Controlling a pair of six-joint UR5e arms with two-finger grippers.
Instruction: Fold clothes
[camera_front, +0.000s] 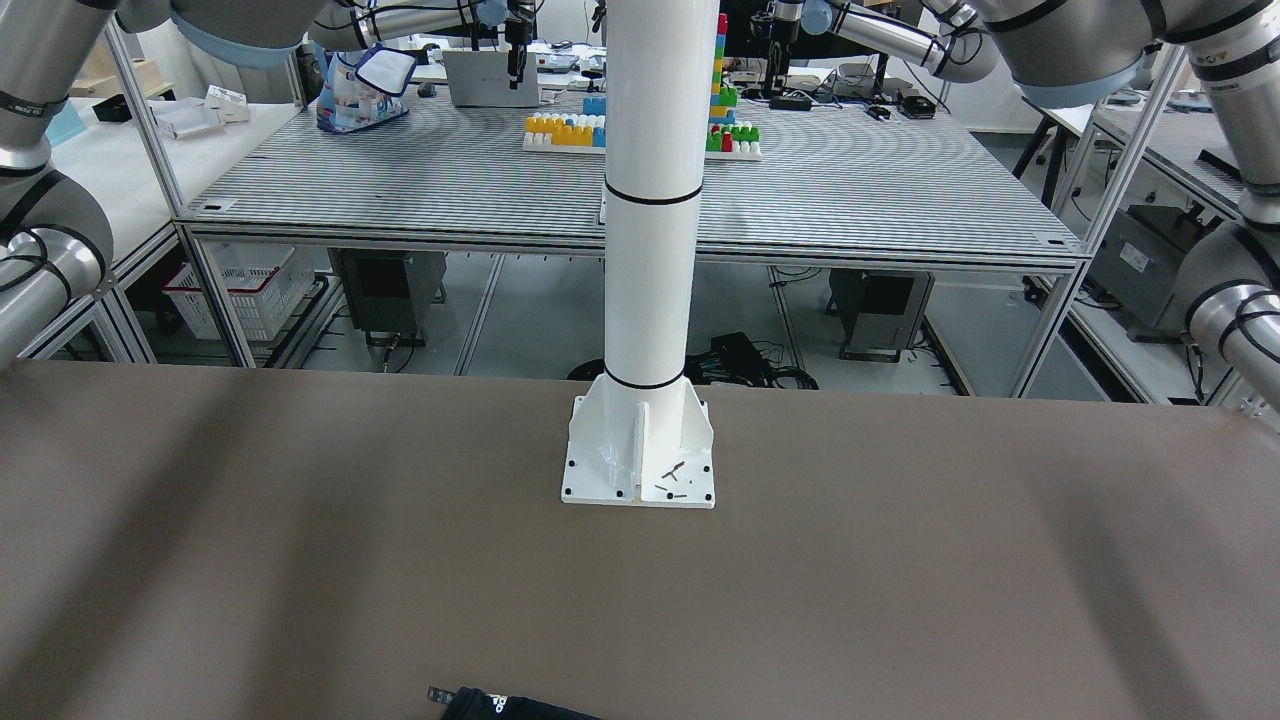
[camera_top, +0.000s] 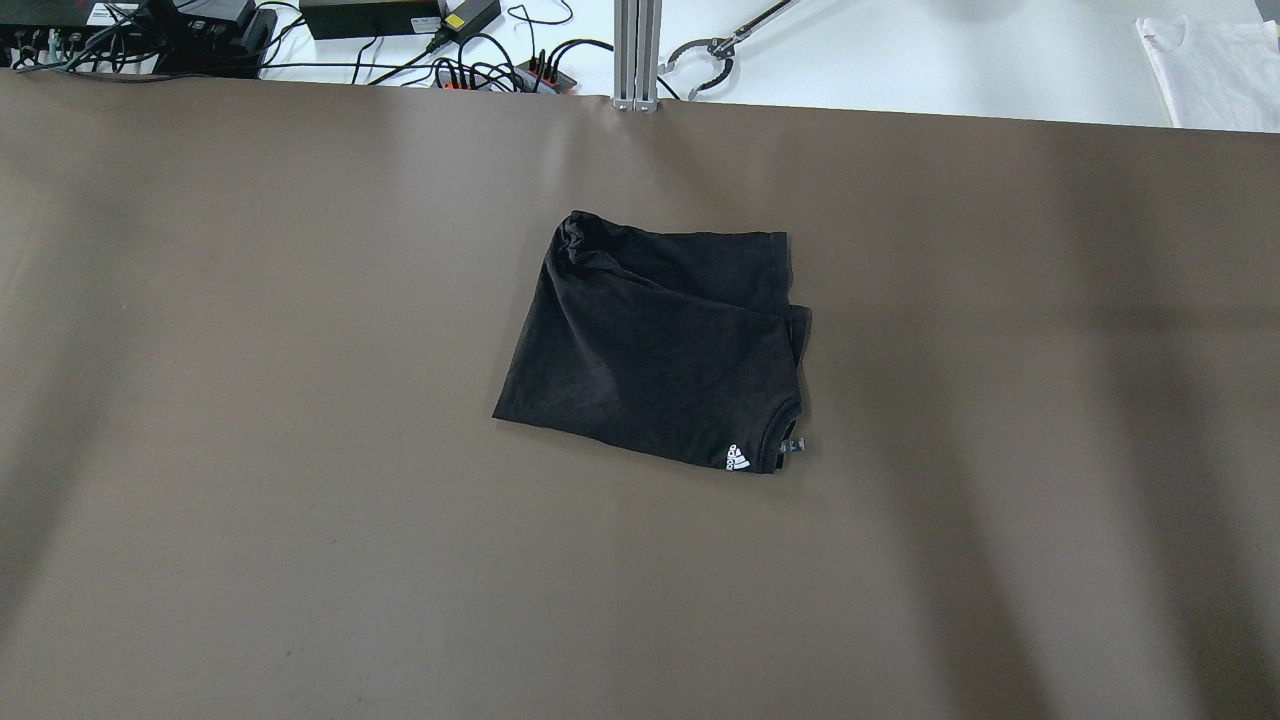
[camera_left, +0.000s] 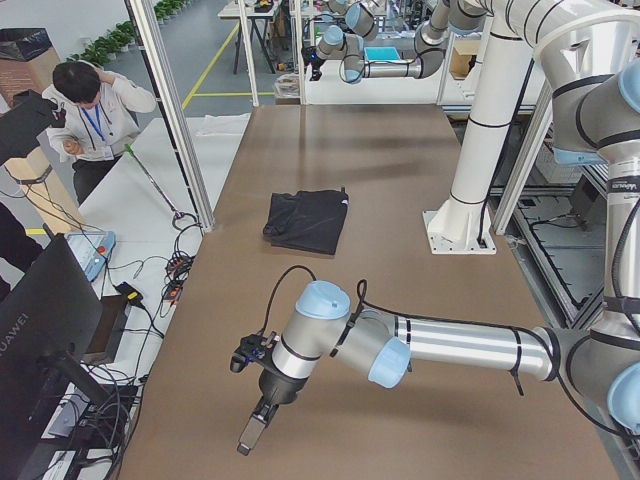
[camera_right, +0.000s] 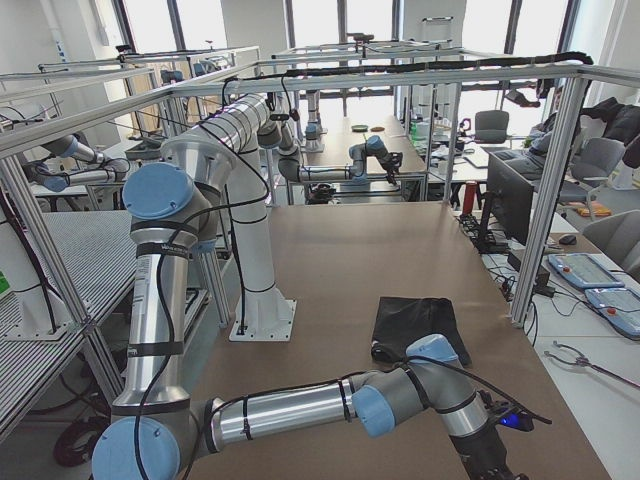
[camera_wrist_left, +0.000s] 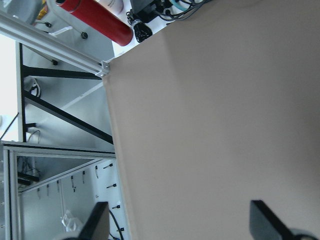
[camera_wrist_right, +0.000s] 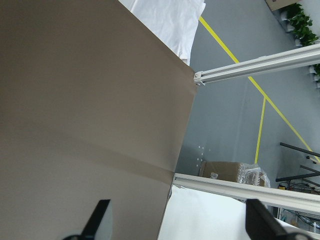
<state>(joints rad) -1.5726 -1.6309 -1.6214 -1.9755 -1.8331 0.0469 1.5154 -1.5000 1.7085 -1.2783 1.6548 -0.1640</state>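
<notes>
One brown matte bench (camera_top: 300, 520) spans the cell, with aluminium posts (camera_top: 636, 50) at its edge and a workshop of other robot stations beyond the white pillar (camera_front: 650, 250). One black garment (camera_top: 650, 340) lies folded flat on the bench in front of the pillar, apart from it, with a white logo at one corner. Two tools are counted, left tool (camera_wrist_left: 180, 222) and right tool (camera_wrist_right: 177, 220), each at a bench end well apart from the pillar, fingers spread wide.

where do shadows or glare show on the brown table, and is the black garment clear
Overhead exterior: broad soft shadow bands cross the table; the black garment is sharp, its folds faint. Exterior front-facing: the same soft bands, the garment only a sliver at the bottom edge. Left wrist-mounted: the table looks washed pale, no hard glare.
</notes>
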